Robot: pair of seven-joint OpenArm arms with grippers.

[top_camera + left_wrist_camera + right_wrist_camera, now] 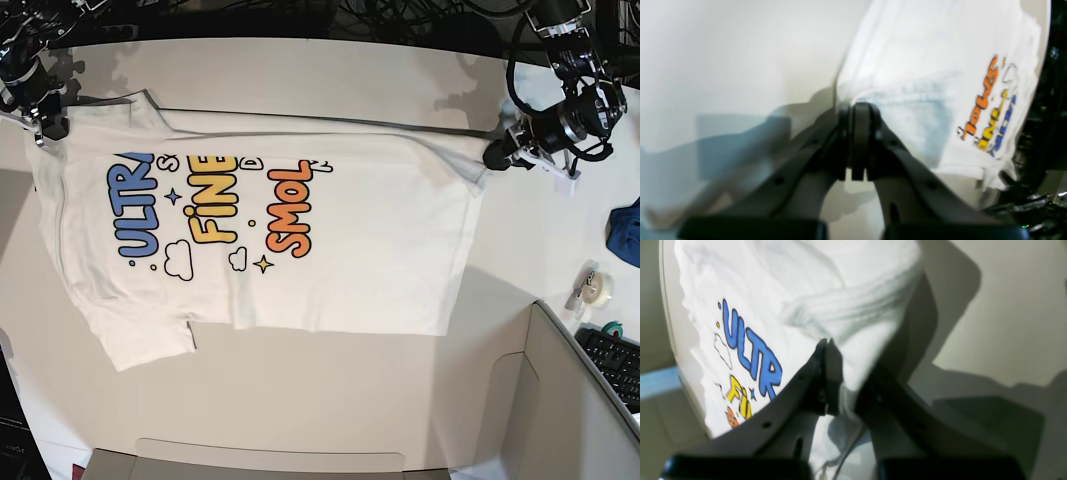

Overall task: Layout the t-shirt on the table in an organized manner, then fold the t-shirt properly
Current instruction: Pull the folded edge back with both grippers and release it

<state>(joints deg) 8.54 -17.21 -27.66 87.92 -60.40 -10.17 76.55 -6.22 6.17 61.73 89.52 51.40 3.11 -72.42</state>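
Note:
The white t-shirt (300, 270) lies print-up on the off-white table (330, 400), with the "ULTRA FINE SMOL" lettering running across it. Its far edge is pulled taut between both grippers. At the shirt's right far corner my left gripper (493, 157) is shut on the fabric. The left wrist view shows that gripper (857, 106) with its jaws pressed together at the t-shirt's (923, 50) edge. My right gripper (48, 128) holds the left far corner. In the right wrist view this gripper (836, 366) is shut on a bunched fold of the t-shirt (773, 290), and cloth hides one fingertip.
A small dark blue cloth (625, 230) lies at the right edge, with a tape roll (597, 290) and a keyboard (615, 360) below it. A grey-beige partition panel (570, 400) stands at the near right. Cables run along the far edge.

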